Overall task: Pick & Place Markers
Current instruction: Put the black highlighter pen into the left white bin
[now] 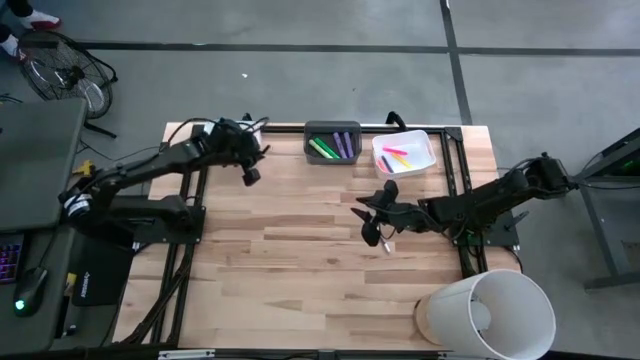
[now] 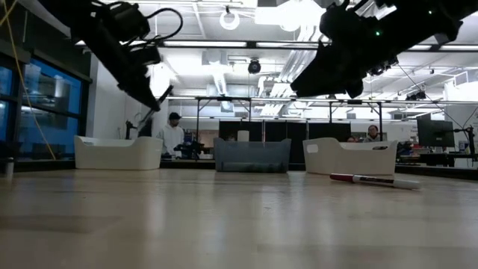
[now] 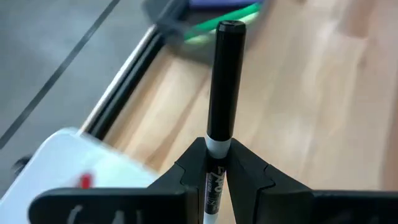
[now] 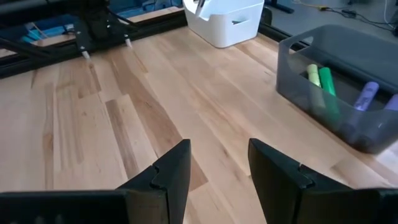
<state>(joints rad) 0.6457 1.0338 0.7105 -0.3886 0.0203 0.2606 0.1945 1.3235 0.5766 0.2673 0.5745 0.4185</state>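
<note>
While our left gripper (image 3: 219,177) clamped a black-capped white marker (image 3: 222,93) near the left white plastic bin (image 1: 332,142), presumably to drop it there, our right gripper (image 4: 217,165) hung with fingers apart above the bare wooden table (image 1: 280,250), beside a red-capped marker (image 2: 371,180).

Table (image 4: 112,118) was pale wood planks, smooth, slightly sheened; grey bin (image 4: 348,81) translucent plastic; white bin (image 4: 227,22) opaque glossy plastic; black marker (image 3: 224,81) smooth satin plastic; left tool (image 3: 217,180) matt black plastic
</note>
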